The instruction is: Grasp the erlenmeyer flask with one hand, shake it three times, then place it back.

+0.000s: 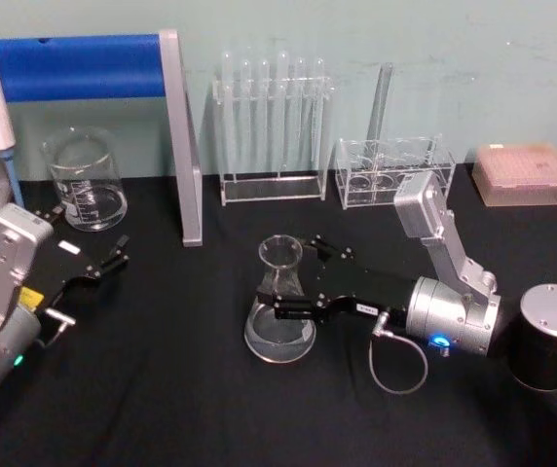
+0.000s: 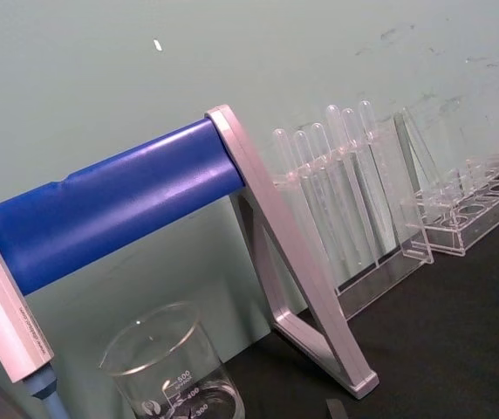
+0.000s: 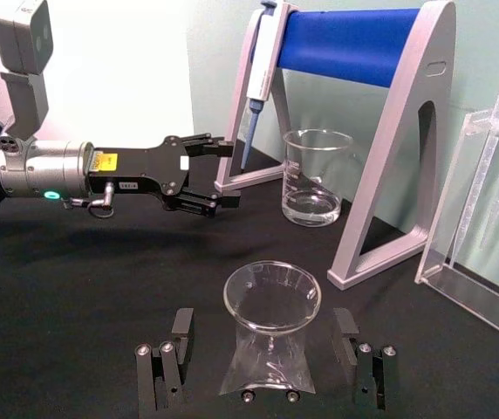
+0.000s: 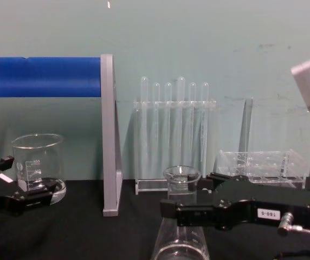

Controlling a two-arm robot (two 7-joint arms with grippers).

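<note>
Your right gripper [image 1: 303, 279] straddles the erlenmeyer flask [image 1: 280, 316], fingers [image 3: 167, 371] spread. The right wrist view shows you a gap on each side of the glass. In the chest view one finger crosses the neck and hides that. The flask stands upright on the black table [image 1: 162, 389], clear, wide-based, with a flared rim. The left gripper [image 1: 111, 261] idles well off, also spread.

right tool [image 4: 185, 194] hides the neck of the erlenmeyer flask [image 4: 181, 176].
</note>
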